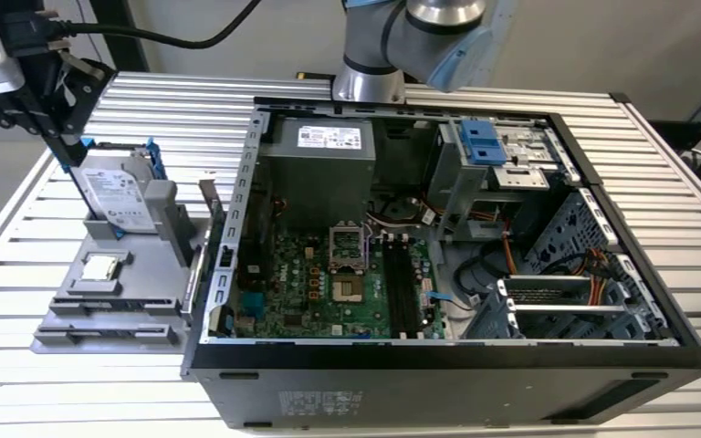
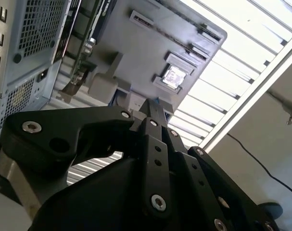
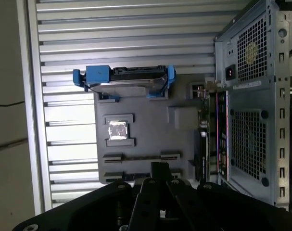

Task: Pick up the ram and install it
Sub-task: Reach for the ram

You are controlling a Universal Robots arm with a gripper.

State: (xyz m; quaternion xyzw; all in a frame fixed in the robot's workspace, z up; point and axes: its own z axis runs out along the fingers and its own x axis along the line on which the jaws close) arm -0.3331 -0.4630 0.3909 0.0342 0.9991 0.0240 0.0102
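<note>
**Ram not placed; end effector clenched above the parts fixture**

Ram: cannot tell where it sits. In the exterior view the memory slots point(image 1: 400, 283) run as dark, narrow strips on the green motherboard point(image 1: 308, 297), at 3 o'clock of the square metal socket point(image 1: 348, 265). Whether a stick stands in them cannot be told.

End effector point(image 1: 70, 151): black bolted linkage, clenched, fingertips point(image 2: 153, 109) meeting. It hangs at 10 o'clock in the exterior view, over the far end of the hard drive point(image 1: 120, 192).

Hard drive: silver, set on edge in a blue plastic bracket point(image 3: 97, 74). It carries a white label, print not read.

At 6 o'clock of the drive, a small square silver processor chip point(image 1: 102, 266) lies in a recess of the fixture point(image 1: 143, 297), which is matte grey and moulded.

The fixture rests on the ribbed aluminium tabletop point(image 1: 143, 100), just at 9 o'clock of the open computer case point(image 1: 448, 365), which is black with bare steel walls.

Inside the case at 10 o'clock is a grey power supply point(image 1: 320, 178) with a white label, print not read.

The first wrist view shows the perforated steel rear panel point(image 3: 249, 139).
</note>
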